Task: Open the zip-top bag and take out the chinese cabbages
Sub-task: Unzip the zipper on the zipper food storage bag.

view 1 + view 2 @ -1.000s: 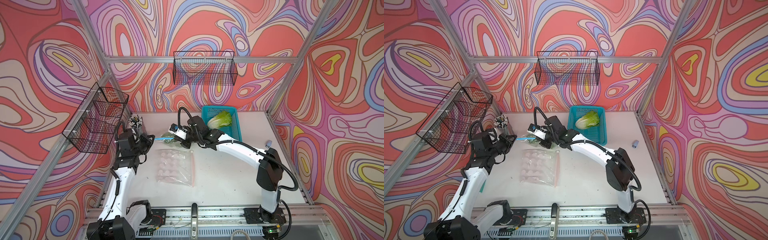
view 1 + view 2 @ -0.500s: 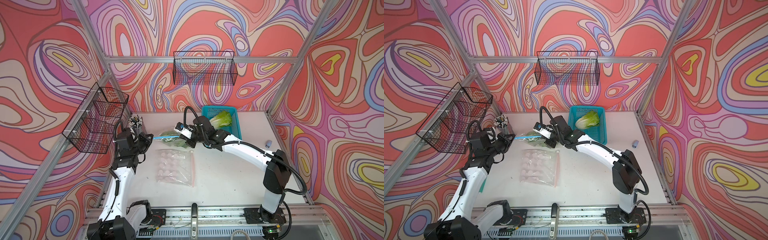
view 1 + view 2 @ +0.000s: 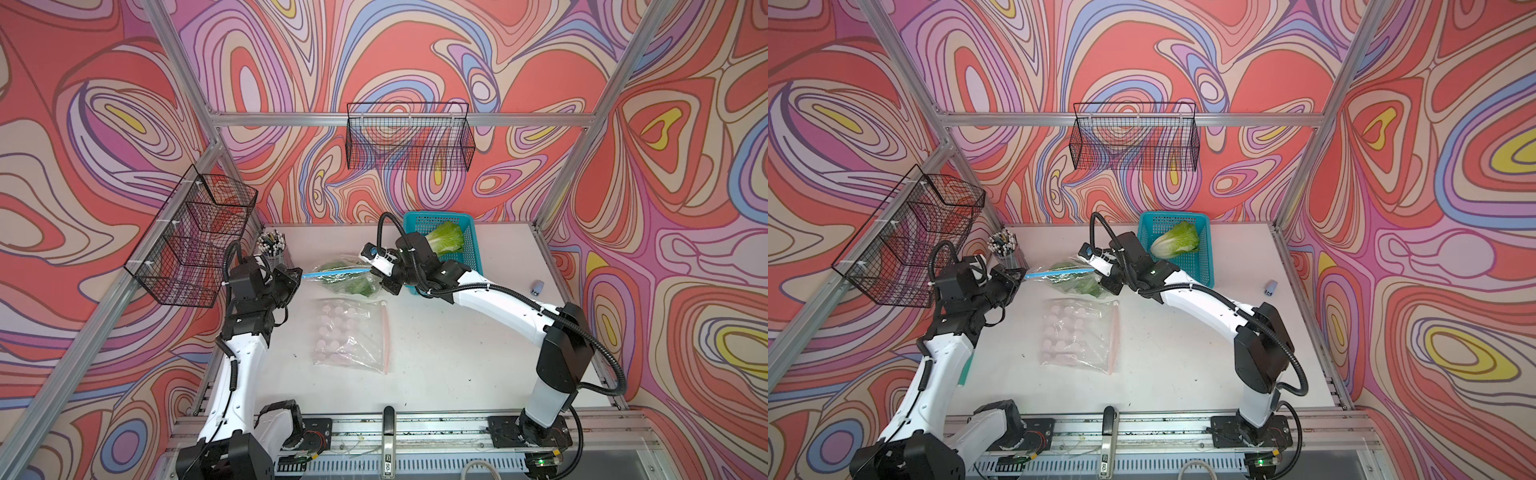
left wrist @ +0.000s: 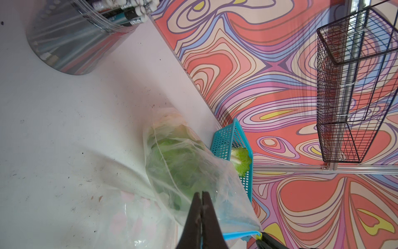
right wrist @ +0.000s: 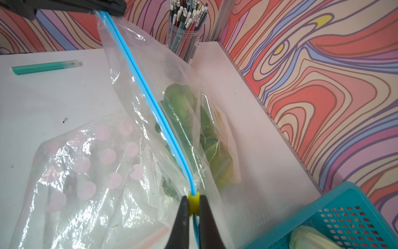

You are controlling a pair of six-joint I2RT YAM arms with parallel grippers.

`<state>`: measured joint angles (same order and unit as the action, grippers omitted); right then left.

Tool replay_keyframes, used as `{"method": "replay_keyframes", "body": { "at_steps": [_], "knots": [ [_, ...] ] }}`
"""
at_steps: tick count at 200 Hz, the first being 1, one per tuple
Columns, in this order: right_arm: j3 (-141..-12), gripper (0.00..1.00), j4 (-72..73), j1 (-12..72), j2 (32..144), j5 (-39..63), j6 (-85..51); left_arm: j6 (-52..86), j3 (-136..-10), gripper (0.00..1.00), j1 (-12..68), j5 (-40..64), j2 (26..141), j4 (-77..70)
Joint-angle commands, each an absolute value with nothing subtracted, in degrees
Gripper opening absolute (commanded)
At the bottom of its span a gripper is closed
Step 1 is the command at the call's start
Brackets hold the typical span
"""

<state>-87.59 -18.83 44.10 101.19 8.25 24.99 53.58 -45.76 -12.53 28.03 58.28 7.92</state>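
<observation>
one cabbage (image 3: 446, 241) sits in the teal basket (image 3: 440, 215); left gripper (image 4: 201, 200) and right gripper (image 5: 192, 203) clench the zip-top bag (image 5: 137, 71) of cabbages (image 5: 185, 120).

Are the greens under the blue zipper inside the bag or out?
Inside. The green leaves show through the clear plastic of the zip-top bag, below its blue zip strip.

A robot lab test cell: aluminium frame (image 3: 291, 119), swirl-printed walls (image 3: 374, 50), a white worktop (image 3: 457, 353), and a left arm (image 3: 241, 374) and right arm (image 3: 498, 307) bolted to a rail (image 3: 436, 428).
</observation>
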Motion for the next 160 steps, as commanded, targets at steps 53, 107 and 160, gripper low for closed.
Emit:
{"method": "replay_keyframes", "body": {
  "at_steps": [53, 107, 160],
  "knots": [
    [-84.0, 0.00, -20.8, 40.7, 96.6, 0.8, 25.0, 52.6, -47.5, 0.00, -15.6, 24.0, 58.8, 6.7],
    [-82.9, 0.00, -20.8, 40.1, 95.8, -0.2, 24.9, 52.7, -48.0, 0.00, -16.3, 24.2, 59.4, 6.5],
    [-81.9, 0.00, -21.0, 39.8, 94.9, -1.1, 24.5, 52.9, -48.2, 0.00, -16.5, 25.5, 59.5, 6.0]
  ]
}}
